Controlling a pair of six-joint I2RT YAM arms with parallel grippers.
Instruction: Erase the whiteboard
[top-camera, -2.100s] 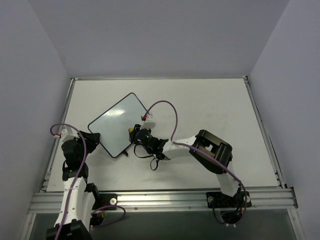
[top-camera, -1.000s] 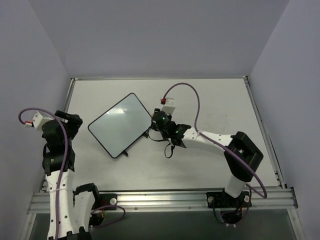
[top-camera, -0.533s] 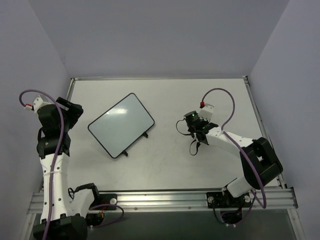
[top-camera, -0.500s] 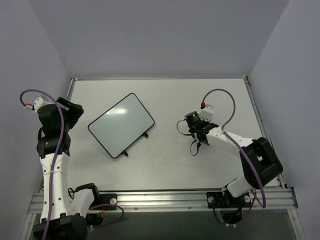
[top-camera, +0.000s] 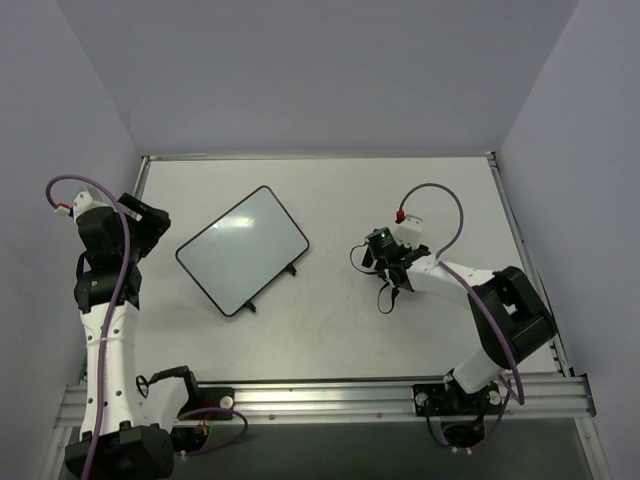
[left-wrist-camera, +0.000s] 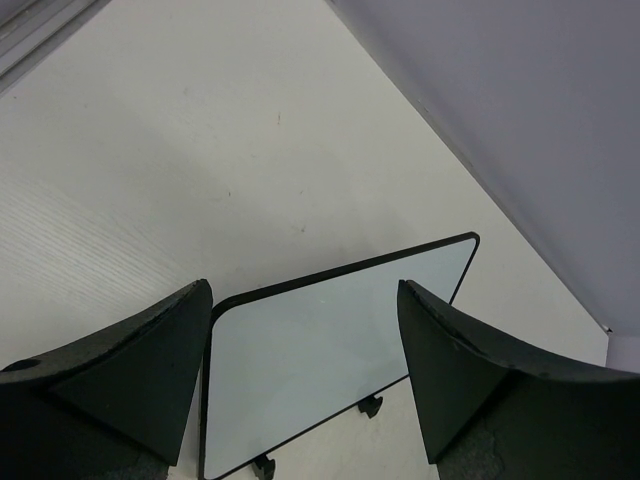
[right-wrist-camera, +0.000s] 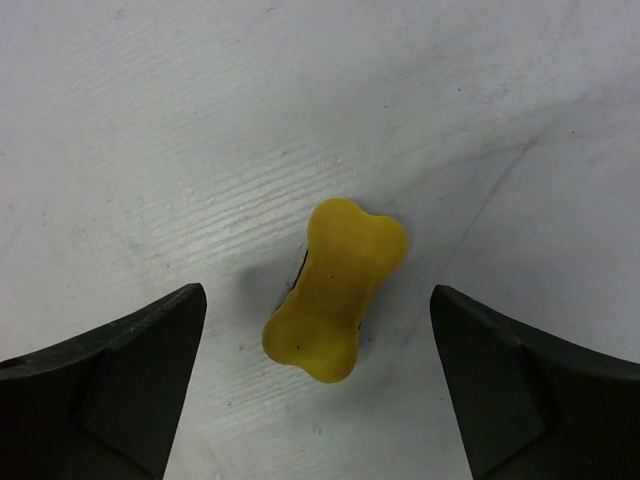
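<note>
The whiteboard (top-camera: 243, 250) lies flat at the left middle of the table, tilted diagonally, two small black feet on its near edge. Its surface looks blank white in both views. My left gripper (top-camera: 150, 226) hangs open, raised to the left of the whiteboard (left-wrist-camera: 330, 350) and apart from it. Over at the right middle, my right gripper (top-camera: 378, 256) points down at the table. A small yellow bone-shaped eraser (right-wrist-camera: 335, 290) lies on the table between the wide-open fingers of the right gripper (right-wrist-camera: 317, 291), touching neither. The top view hides the eraser under the gripper.
Grey walls close in the white table (top-camera: 330, 330) on the left, back and right. An aluminium rail (top-camera: 330, 398) with both arm bases runs along the near edge. Purple cables loop above each wrist.
The right arm carried the eraser off the whiteboard to the right, and its jaws have now opened, leaving the eraser on the table. The left arm rose and drew back left.
</note>
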